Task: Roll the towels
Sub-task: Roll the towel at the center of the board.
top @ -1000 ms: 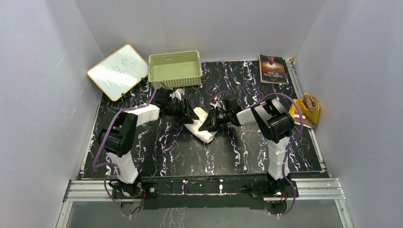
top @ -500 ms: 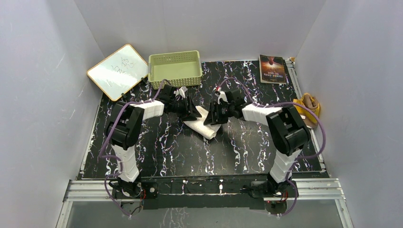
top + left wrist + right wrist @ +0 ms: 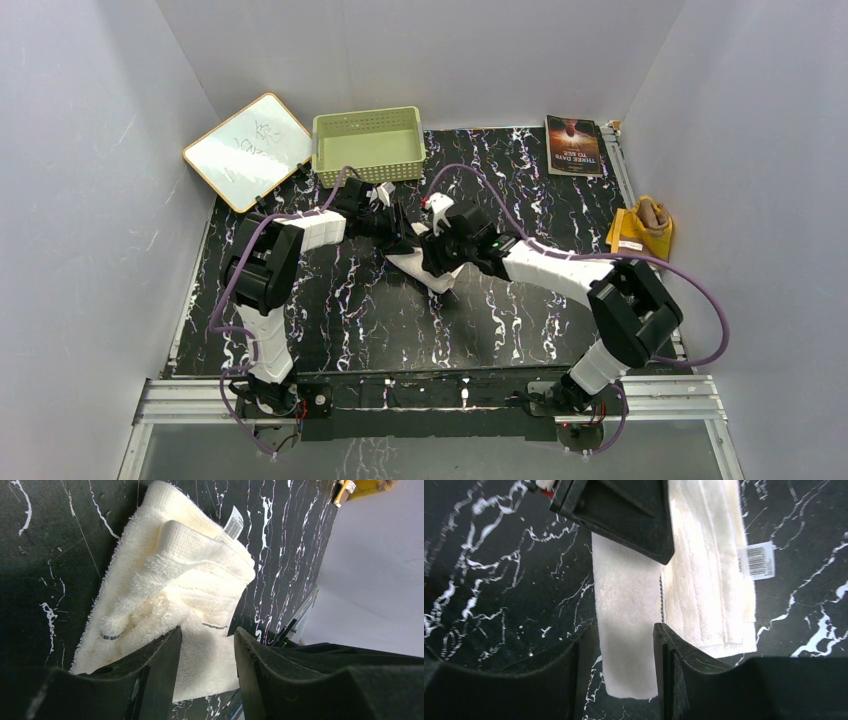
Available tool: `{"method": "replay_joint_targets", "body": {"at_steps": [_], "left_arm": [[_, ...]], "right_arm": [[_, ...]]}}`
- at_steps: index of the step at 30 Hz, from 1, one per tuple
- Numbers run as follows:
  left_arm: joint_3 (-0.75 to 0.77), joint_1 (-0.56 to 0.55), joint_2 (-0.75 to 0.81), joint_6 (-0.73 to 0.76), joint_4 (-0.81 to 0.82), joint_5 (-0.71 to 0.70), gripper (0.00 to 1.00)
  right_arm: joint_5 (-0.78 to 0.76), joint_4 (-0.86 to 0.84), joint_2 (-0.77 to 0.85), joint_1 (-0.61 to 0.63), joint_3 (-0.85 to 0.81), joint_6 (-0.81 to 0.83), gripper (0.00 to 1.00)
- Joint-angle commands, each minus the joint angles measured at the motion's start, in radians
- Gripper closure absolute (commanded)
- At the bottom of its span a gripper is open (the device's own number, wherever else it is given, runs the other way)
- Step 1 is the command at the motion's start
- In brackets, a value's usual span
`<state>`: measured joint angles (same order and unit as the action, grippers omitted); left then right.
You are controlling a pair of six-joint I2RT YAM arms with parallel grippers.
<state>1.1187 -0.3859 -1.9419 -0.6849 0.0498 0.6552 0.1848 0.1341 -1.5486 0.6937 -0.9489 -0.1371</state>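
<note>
The white towel [image 3: 432,273] lies partly folded on the black marbled mat, mid-table. In the left wrist view it [image 3: 175,580] shows bunched folds and a barcode tag. My left gripper [image 3: 405,236] [image 3: 207,640] is open, its jaws straddling the towel's flat single layer. My right gripper [image 3: 437,252] [image 3: 624,635] is open too and straddles the same flat strip [image 3: 626,605] from the other side; the left gripper's finger [image 3: 624,515] shows opposite it. The brown and yellow towel [image 3: 643,231] lies at the right, beside the mat.
A pale green basket [image 3: 368,143] stands at the back, with a whiteboard [image 3: 248,150] to its left. A book [image 3: 574,145] lies at the back right. Grey walls enclose the table on three sides.
The right arm has raised and turned its gripper, keeping it over the white towel. The left gripper moved slightly toward the towel earlier and now holds still.
</note>
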Motion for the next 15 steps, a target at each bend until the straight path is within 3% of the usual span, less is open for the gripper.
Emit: {"method": "replay_joint_targets", "body": {"at_steps": [1, 9, 15], "left_arm": [[-0.005, 0.004, -0.045, 0.052, -0.085, -0.113, 0.57], [-0.007, 0.004, -0.042, 0.062, -0.104, -0.118, 0.57], [0.000, 0.004, -0.049, 0.064, -0.111, -0.120, 0.57]], "right_arm": [[-0.106, 0.006, -0.076, 0.069, -0.084, 0.071, 0.56], [-0.235, 0.077, -0.202, 0.149, -0.186, 0.099, 0.59], [-0.366, 0.126, -0.248, 0.178, -0.207, 0.108, 0.82]]}}
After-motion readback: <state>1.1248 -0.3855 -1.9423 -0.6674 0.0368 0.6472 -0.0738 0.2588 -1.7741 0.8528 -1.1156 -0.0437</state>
